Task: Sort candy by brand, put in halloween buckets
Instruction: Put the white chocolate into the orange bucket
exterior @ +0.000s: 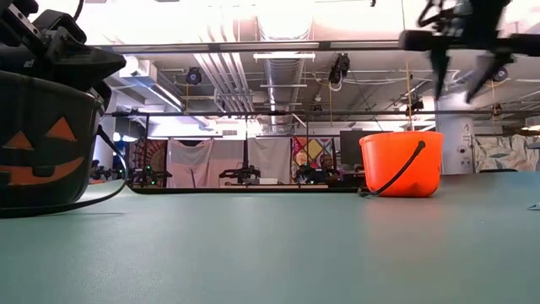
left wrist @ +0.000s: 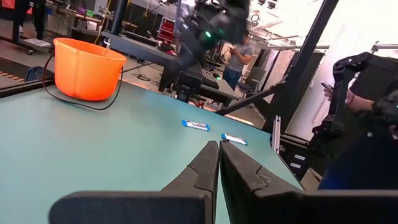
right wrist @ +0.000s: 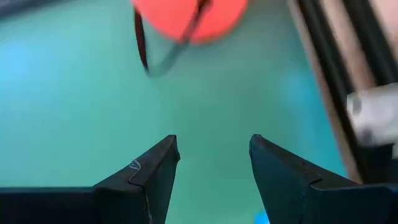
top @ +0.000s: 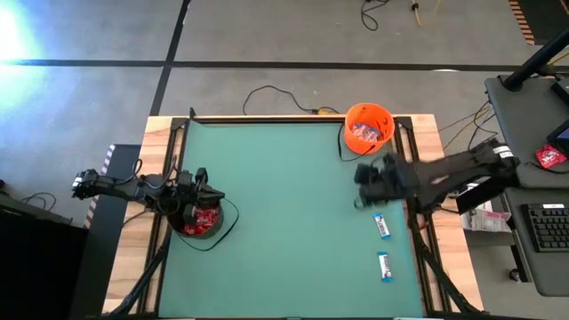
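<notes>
Candy bars on the mat: two [top: 380,226] [top: 385,266]; buckets: two [top: 369,124] [top: 201,219].

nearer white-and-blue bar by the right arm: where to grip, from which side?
Probably top-down, right gripper pinching across the narrow width at mid-length. The white-and-blue bar lies flat on the green mat, long axis running roughly toward the table's front edge, apart from the other bar, so its long sides are free.

No lettering, brand name or number is legible. The two white-and-blue bars [top: 381,226] [top: 385,266] carry print too small to read. The black bucket [exterior: 38,139] bears only an orange jack-o'-lantern face, no text.
</notes>
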`<state>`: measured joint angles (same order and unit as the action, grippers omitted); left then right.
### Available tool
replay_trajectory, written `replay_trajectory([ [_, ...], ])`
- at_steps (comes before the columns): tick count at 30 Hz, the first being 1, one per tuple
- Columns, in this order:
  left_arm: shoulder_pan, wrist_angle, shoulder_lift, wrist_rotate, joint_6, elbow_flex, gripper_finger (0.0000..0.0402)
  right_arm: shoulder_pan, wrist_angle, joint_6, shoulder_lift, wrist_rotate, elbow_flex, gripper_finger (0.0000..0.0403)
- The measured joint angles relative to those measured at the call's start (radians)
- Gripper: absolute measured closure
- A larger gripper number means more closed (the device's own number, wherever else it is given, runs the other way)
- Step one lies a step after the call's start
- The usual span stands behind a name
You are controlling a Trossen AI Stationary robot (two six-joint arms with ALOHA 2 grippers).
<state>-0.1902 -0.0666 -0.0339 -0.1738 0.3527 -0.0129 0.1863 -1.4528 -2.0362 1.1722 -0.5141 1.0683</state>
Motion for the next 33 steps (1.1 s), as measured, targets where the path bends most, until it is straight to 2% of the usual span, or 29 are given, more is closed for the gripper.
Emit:
replay_trajectory([
  [5,0.000,0.000,0.000,0.000,0.000,0.000,0.0402,0.218,0.001,-0.232,0.075,0.137,-0.065,0.0211],
  [8,0.000,0.000,0.000,0.000,0.000,0.000,0.0402,0.293,0.033,-0.264,0.142,0.211,-0.111,0.0211],
  [14,0.000,0.000,0.000,0.000,0.000,0.000,0.0402,0.350,0.229,-0.219,0.248,0.234,-0.177,0.0211],
  [24,0.000,0.000,0.000,0.000,0.000,0.000,0.0402,0.457,0.276,-0.269,0.395,0.309,-0.173,0.0211],
  [33,0.000,0.000,0.000,0.000,0.000,0.000,0.0402,0.475,0.301,-0.276,0.467,0.311,-0.186,0.0211],
])
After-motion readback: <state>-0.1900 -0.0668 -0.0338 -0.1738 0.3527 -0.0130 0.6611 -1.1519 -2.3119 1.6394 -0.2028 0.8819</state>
